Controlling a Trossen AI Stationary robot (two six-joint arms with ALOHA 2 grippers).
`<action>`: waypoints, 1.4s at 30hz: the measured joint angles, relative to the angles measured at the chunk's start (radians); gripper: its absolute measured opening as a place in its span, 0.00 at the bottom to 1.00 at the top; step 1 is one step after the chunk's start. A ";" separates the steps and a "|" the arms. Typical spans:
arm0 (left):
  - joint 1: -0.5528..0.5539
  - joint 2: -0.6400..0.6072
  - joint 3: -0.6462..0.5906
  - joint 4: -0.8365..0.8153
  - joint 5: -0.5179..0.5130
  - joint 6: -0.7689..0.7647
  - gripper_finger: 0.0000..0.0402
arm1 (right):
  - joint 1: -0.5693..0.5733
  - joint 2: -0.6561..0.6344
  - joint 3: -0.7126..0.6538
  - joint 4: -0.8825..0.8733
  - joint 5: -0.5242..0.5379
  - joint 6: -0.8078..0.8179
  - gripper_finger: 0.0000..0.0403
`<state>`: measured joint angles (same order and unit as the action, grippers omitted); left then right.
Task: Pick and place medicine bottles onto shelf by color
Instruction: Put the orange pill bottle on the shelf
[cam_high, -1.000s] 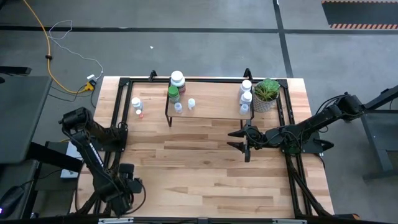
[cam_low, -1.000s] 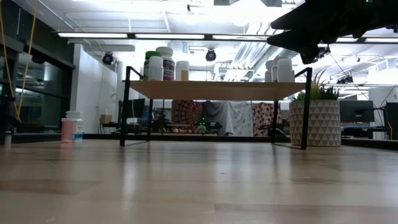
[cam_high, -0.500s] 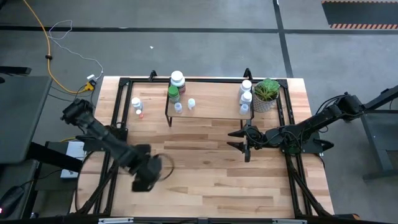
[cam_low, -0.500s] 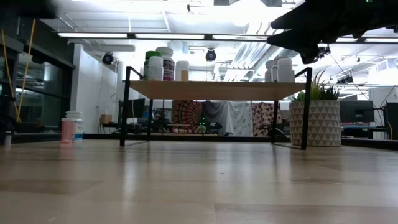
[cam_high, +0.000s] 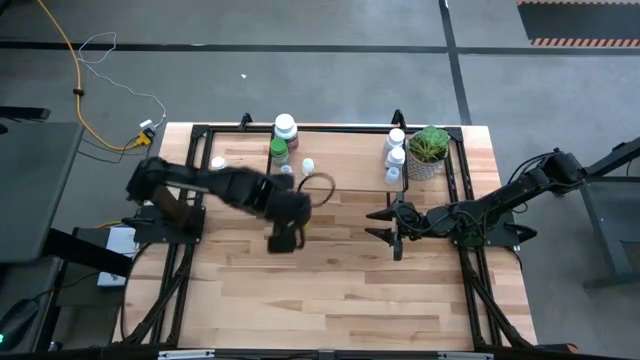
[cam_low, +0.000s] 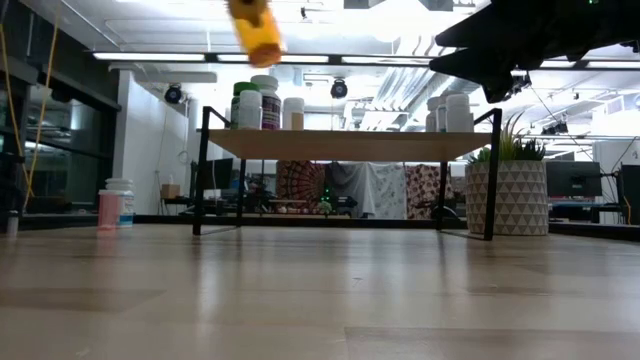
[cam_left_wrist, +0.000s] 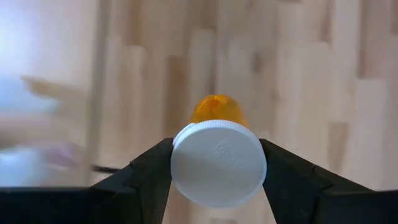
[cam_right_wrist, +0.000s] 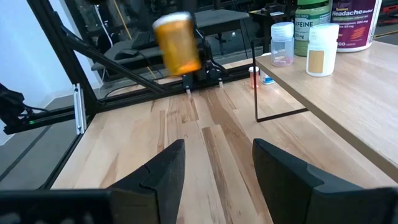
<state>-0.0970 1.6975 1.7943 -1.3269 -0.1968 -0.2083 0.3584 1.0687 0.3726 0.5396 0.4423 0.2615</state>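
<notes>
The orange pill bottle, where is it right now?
The orange pill bottle is clamped by its white cap in the left gripper, in the air over the table's middle, just in front of the shelf's left end.

I'm looking at a robotics lab or open workshop floor here. The wooden desk (cam_high: 330, 270) has a black metal frame (cam_high: 455, 215) on top and stands over bare grey concrete (cam_high: 300, 90), with a yellow cable (cam_high: 70, 75) trailing off past the desk's far left corner. At desk level I see an open industrial ceiling with long strip lights (cam_low: 240, 57) and exposed ducts (cam_low: 385, 90), monitors (cam_low: 563, 180) beyond the desk's far edge, and patterned cloth hangings (cam_low: 370, 190) at the back.
</notes>
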 joint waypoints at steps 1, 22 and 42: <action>0.022 0.025 0.050 -0.023 -0.014 0.030 0.51 | 0.000 0.000 0.000 0.000 0.000 0.000 0.44; 0.476 0.323 0.539 -0.050 -0.019 0.173 0.51 | 0.000 0.000 0.000 -0.020 0.000 0.002 0.44; 0.580 0.433 0.542 -0.205 0.041 0.059 0.51 | 0.000 0.000 0.000 -0.027 0.000 0.026 0.44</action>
<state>0.4833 2.1309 2.3361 -1.5317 -0.1562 -0.1490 0.3581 1.0689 0.3725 0.5121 0.4423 0.2878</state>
